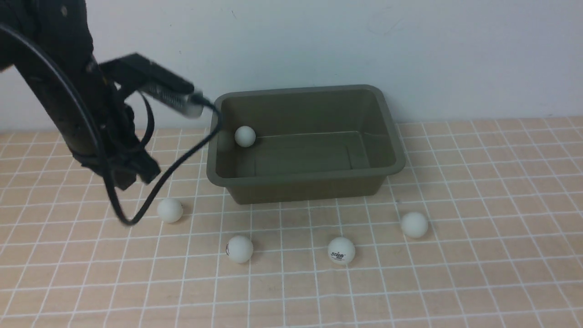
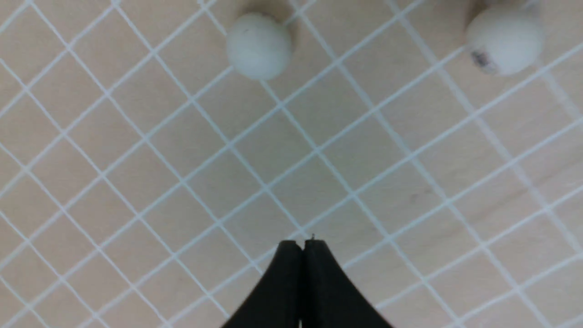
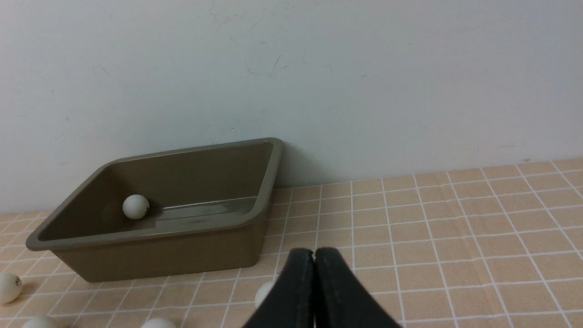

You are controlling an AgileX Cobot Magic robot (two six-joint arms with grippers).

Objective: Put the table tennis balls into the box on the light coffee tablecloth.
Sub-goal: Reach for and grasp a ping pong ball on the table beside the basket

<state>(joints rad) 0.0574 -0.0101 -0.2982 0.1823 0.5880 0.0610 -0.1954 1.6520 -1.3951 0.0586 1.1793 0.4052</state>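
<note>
Left fingers (image 2: 284,278): clenched tip to tip, nothing between them
Left gripper (image 2: 303,243): above bare cloth to the left of the box, touching no ball
Cable (image 1: 182,159): black, loops down beside the left gripper
Ball 1 (image 1: 170,210): on the cloth near the left gripper, off the box's front-left corner
Ball 2 (image 1: 239,248): on the cloth in front of the box, dark print on its left side
Ball 3 (image 1: 245,136): inside the box, at its left end
Box (image 1: 305,190): olive-green, upright, open top, close to the wall (image 1: 410,45)
Ball 4 (image 1: 341,250): on the cloth in front of the box, logo facing the camera
Ball 5 (image 1: 414,224): on the cloth off the box's front-right corner, apart from it
Right fingers (image 3: 334,291): clenched together, empty
Right gripper (image 3: 314,252): outside the front view; its wrist view looks across the cloth at the box
Tablecloth (image 1: 478,273): peach-tan, white grid, under the box and four balls
</note>
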